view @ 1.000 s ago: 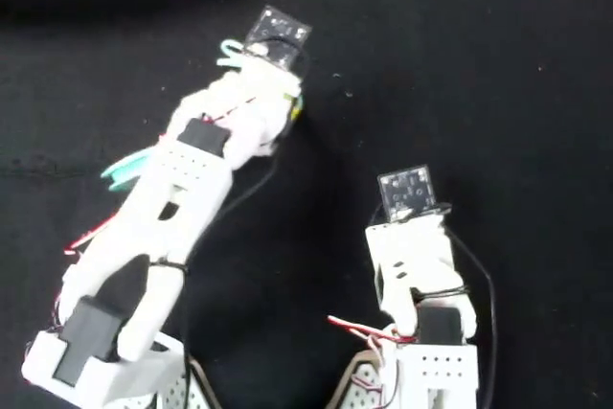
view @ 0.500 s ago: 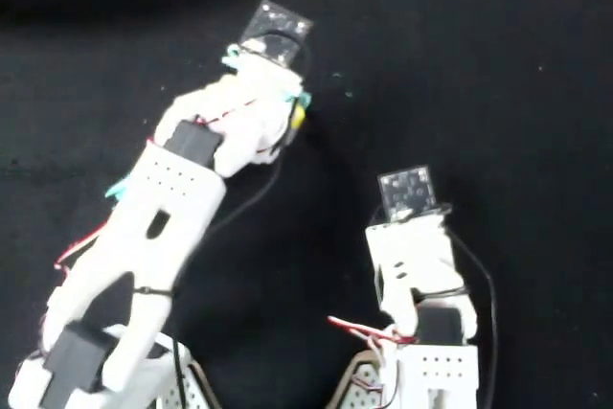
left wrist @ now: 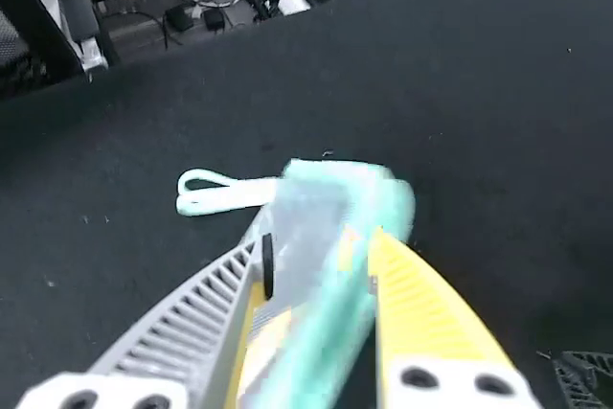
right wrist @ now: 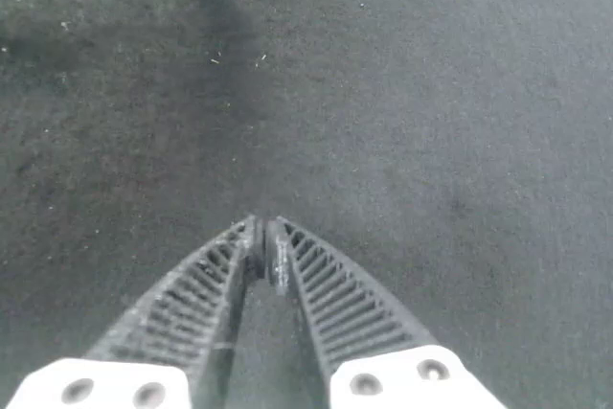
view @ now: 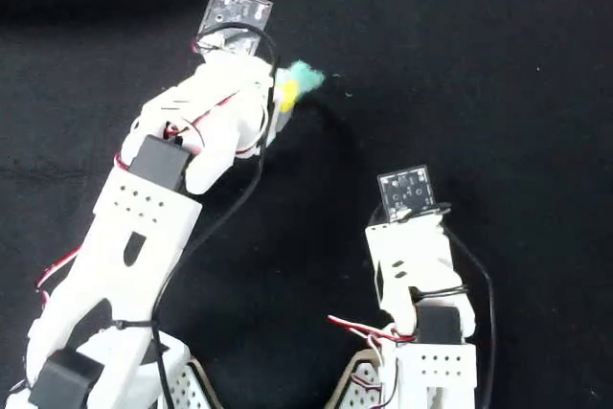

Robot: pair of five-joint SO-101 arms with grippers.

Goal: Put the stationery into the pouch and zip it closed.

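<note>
- A soft mint-green item (left wrist: 340, 203) - partly see-through and blurred, so whether it is the pouch or a piece of stationery cannot be told - is clamped between the jaws of the left gripper (left wrist: 316, 237). Its end pokes past their tips, above the black counter (left wrist: 479, 93).
- A thin white loop (left wrist: 206, 191) trails sideways from it.

No text, number or sign can be read. The left arm's circuit board (view: 235, 14) and the right arm's circuit board (view: 407, 191) carry pale marks too small to make out.
</note>
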